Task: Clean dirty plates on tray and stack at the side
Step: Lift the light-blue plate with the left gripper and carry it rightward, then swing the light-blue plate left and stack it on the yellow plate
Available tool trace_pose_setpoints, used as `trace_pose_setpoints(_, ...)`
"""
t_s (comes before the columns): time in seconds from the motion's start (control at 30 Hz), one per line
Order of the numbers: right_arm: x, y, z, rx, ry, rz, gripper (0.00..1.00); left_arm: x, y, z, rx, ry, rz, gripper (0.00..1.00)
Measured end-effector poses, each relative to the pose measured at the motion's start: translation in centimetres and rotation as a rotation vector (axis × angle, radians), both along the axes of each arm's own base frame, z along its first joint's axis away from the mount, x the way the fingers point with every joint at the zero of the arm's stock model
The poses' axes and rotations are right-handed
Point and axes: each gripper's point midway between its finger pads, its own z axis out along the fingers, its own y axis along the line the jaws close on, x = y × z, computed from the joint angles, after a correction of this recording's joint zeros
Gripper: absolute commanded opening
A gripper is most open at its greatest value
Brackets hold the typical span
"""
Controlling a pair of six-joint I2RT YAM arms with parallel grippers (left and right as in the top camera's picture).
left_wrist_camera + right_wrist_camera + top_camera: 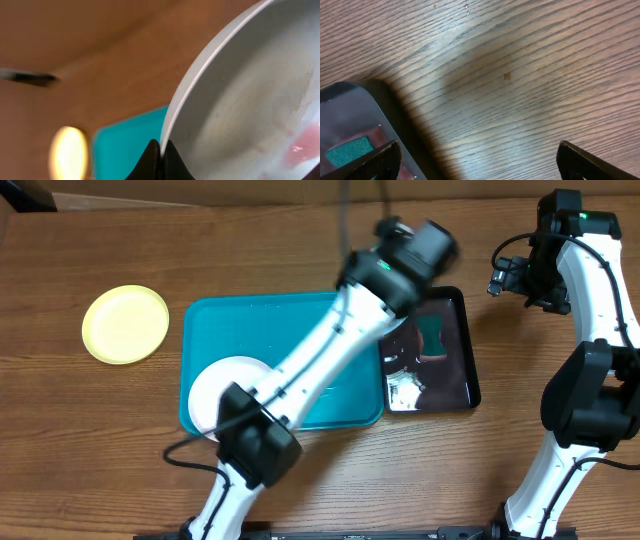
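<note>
The left end effector [161, 146] pinches the smeared plate [250, 100] by its rim. We turn the smear toward the green sponge [435, 335]. The right end effector [477, 152] is open.

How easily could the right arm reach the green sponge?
Probably yes: the open right gripper hangs beside the black tray, the green sponge lies uncovered, though the plate in the left gripper sits close.

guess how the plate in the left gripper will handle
Probably light and stiff: the left gripper holds the plate by its thin rim alone, no visible sag. Likely slippery, since it looks smooth; that narrow pinch may let it pivot.
</note>
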Motion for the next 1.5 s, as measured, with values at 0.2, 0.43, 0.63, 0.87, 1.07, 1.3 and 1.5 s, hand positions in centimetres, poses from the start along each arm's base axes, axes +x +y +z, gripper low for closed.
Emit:
trace_pose_setpoints(0.2, 0.0, 0.0, 0.0, 0.0, 0.0, 0.0, 1.0, -3.1, -3.3, 3.9, 0.16, -0.212, -0.033, 0.04)
trace_pose_setpoints(0.43, 0.0, 0.0, 0.0, 0.0, 0.0, 0.0, 1.0, -5.5, -5.2, 7.4, 0.245, -0.398, -0.024, 0.04)
trace_pose_setpoints(0.63, 0.0, 0.0, 0.0, 0.0, 0.0, 0.0, 1.0, -5.5, -4.8, 8.2, 0.272, -0.441, 0.003, 0.04)
trace_pose_setpoints(0.87, 0.0, 0.0, 0.0, 0.0, 0.001, 0.0, 1.0, -5.5, -4.7, 8.5, 0.275, -0.455, 0.011, 0.04)
trace_pose_setpoints(1.07, 0.0, 0.0, 0.0, 0.0, 0.0, 0.0, 1.0, -5.5, -4.7, 8.5, 0.275, -0.455, 0.011, 0.04)
trace_pose_setpoints(1.3, 0.0, 0.0, 0.0, 0.0, 0.0, 0.0, 1.0, -5.2, -5.1, 6.9, 0.23, -0.376, -0.025, 0.04)
trace_pose_setpoints(1.5, 0.0, 0.0, 0.0, 0.0, 0.0, 0.0, 1.0, -3.6, -3.7, 2.5, 0.073, -0.16, -0.025, 0.04)
